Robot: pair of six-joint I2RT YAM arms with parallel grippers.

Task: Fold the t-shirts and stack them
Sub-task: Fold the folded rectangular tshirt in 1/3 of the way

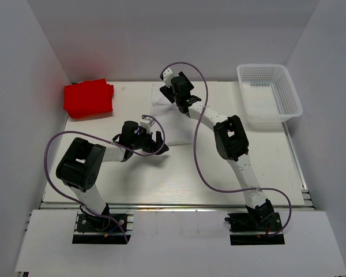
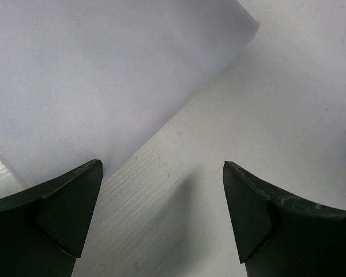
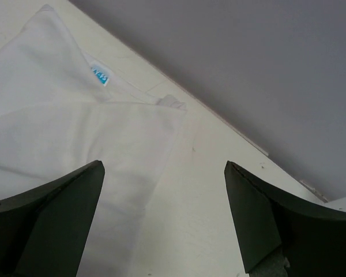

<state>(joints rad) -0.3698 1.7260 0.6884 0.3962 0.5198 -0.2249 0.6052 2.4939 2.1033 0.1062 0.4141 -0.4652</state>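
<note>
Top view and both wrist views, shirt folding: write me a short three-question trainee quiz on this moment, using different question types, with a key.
1. True or false: the red shirt lies folded outside the basket.
2. The blue label on the white shirt shows in which wrist view? A) left B) right
3. Fill in: the left gripper and the right gripper both stand ____, holding nothing.
Key: 1 true; 2 B; 3 open.

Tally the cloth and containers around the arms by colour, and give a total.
Red: 1, the red t-shirt
White: 2, the white t-shirt and the basket
Total: 3
</note>
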